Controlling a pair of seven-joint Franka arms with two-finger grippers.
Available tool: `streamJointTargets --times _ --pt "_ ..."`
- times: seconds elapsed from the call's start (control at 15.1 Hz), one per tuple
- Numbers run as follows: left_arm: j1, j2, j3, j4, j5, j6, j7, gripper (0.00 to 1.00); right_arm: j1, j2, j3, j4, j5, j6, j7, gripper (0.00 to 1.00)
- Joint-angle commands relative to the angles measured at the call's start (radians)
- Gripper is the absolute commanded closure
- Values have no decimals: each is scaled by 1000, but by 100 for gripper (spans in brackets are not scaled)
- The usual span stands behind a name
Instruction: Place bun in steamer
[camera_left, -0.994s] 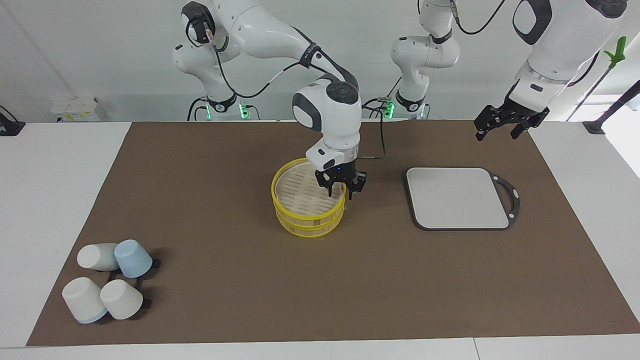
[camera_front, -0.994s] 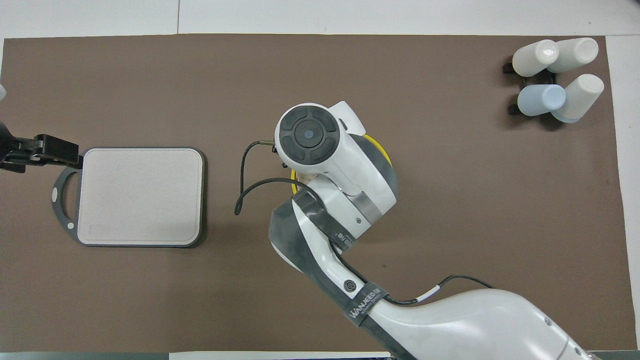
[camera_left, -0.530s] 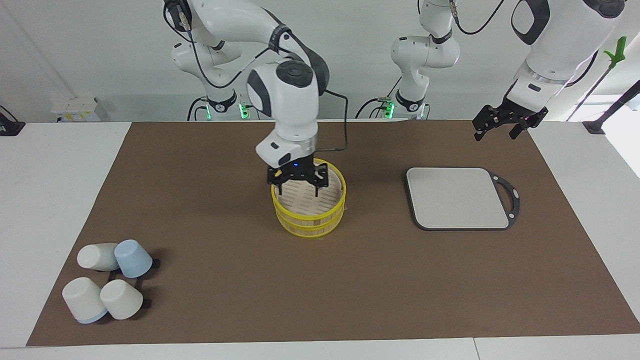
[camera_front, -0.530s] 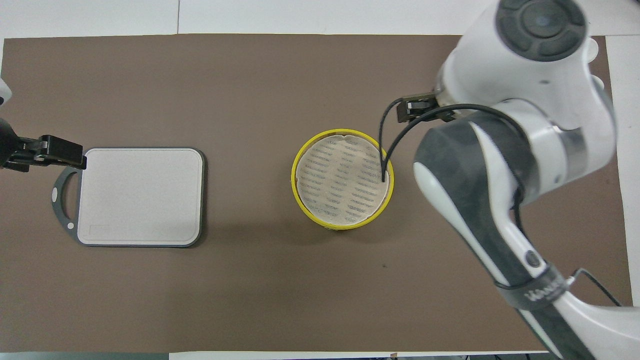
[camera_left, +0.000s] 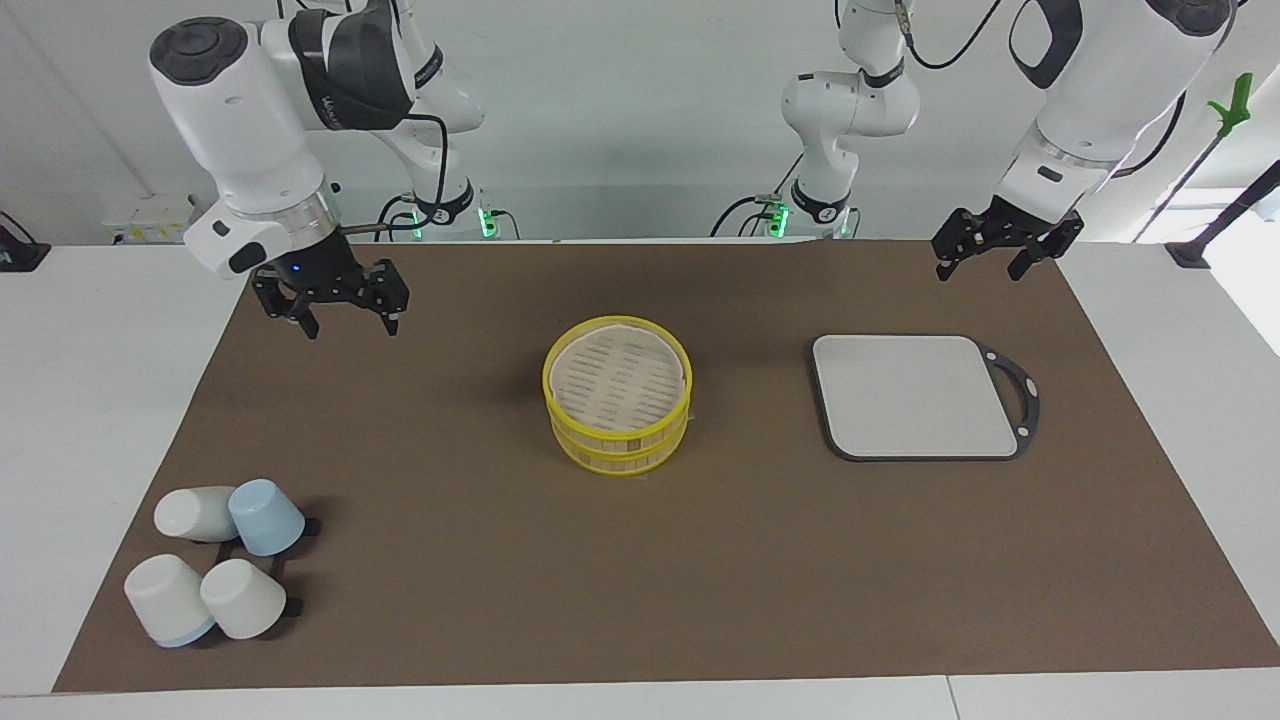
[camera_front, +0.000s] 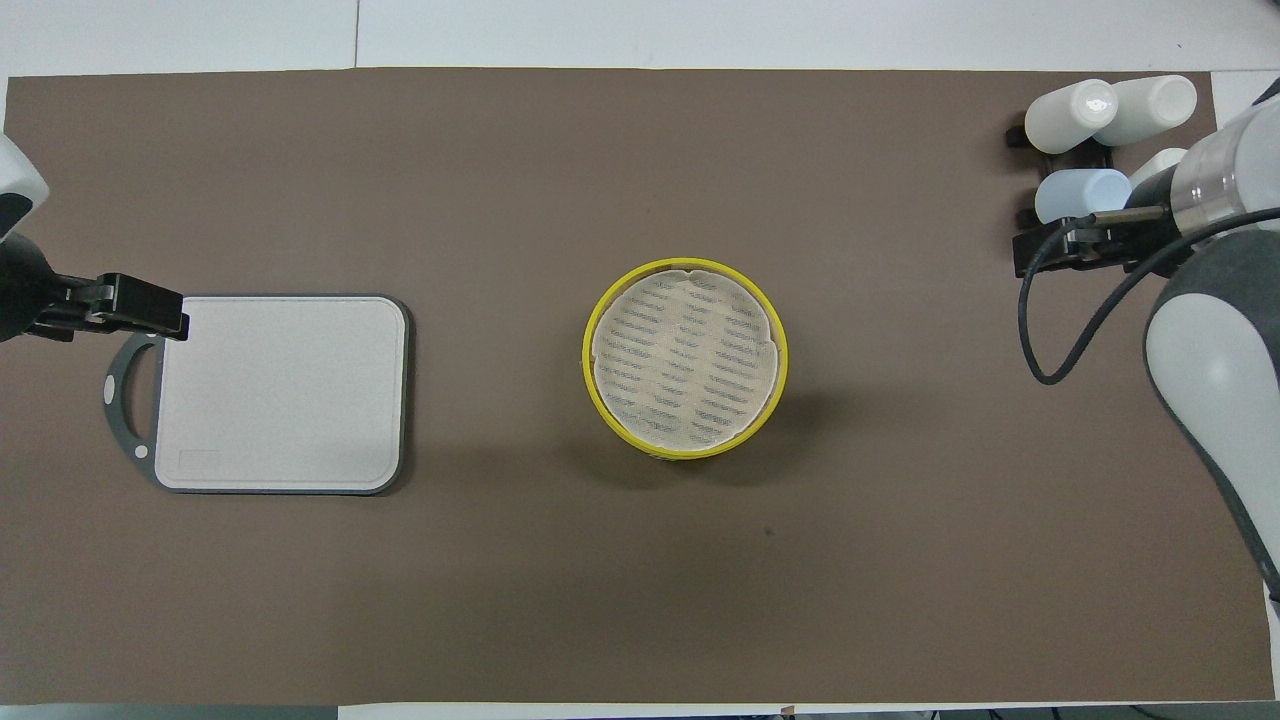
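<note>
The steamer (camera_left: 617, 392) stands in the middle of the brown mat, round, with yellow rims and a pale slatted top; it also shows in the overhead view (camera_front: 685, 357). No bun shows anywhere; it is hidden or out of view. My right gripper (camera_left: 347, 322) is open and empty, raised over the mat's edge toward the right arm's end of the table, well away from the steamer. It shows partly in the overhead view (camera_front: 1075, 245). My left gripper (camera_left: 980, 266) is open and empty, waiting in the air near the board's handle.
A grey rectangular board with a black handle (camera_left: 915, 395) lies toward the left arm's end, also in the overhead view (camera_front: 280, 393). Several upturned white and pale blue cups (camera_left: 215, 560) on a black rack stand toward the right arm's end, farther from the robots.
My right gripper has left the steamer's top, risen and swung away toward the right arm's end of the table. The steamer has stayed put. The left gripper has hardly moved.
</note>
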Motion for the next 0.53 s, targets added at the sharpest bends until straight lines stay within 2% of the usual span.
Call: streamJointTargets --times 0.0,0.2,0.46 --pt "-2 -14 7 -2 -11 -4 17 0 -39 -44 13 -61 24 35 -25 0" --pt "-2 -12 8 -2 -11 4 17 0 -53 -9 11 12 24 -80 -56 0" --pt "-4 -12 8 -3 -11 9 15 0 -61 -7 11 18 27 -86 -53 0"
